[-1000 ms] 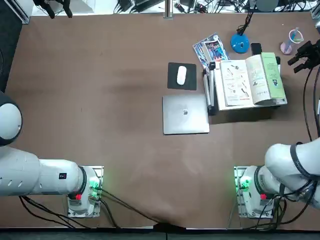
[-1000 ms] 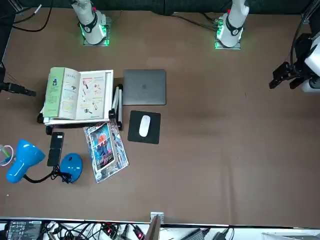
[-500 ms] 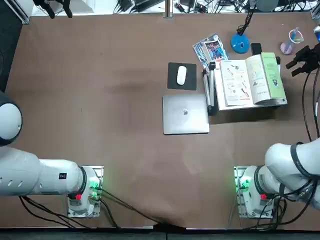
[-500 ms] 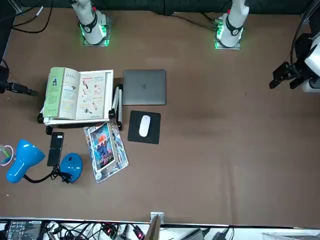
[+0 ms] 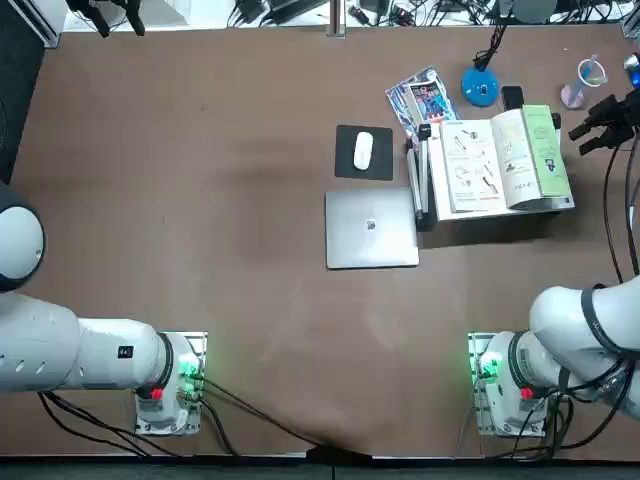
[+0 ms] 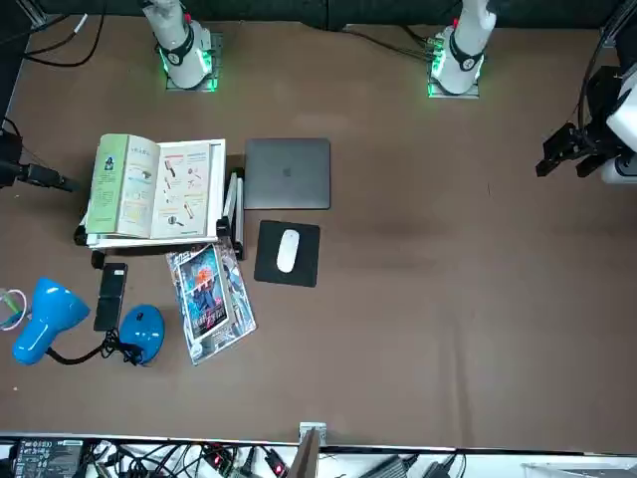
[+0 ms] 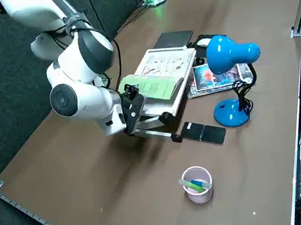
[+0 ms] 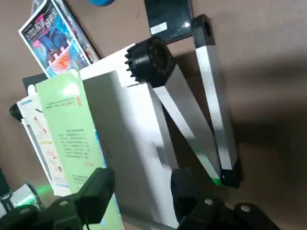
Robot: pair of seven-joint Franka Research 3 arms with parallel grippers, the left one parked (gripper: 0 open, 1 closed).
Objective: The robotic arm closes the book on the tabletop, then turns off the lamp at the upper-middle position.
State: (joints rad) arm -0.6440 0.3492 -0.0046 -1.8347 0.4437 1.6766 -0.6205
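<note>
At upper right of the top view, book (image 5: 505, 160) lies open on a raised white stand (image 5: 459, 216), propped for reading, presumably. Right gripper (image 8: 143, 191) waits by the green cover's edge, fingers spread around nothing, likely lined up to flip it shut. Lamp (image 7: 229, 112) sits beyond the stand, head bent aside, probably leaving reach.

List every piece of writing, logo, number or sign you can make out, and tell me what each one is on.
Apple logo, no words: the closed laptop.
Print on the book, both the white pages and the green cover: too small to read.
Cover lettering on the glossy leaflet: stylised, not surely legible.
White sticker on the black phone-like slab: too small to read.
</note>
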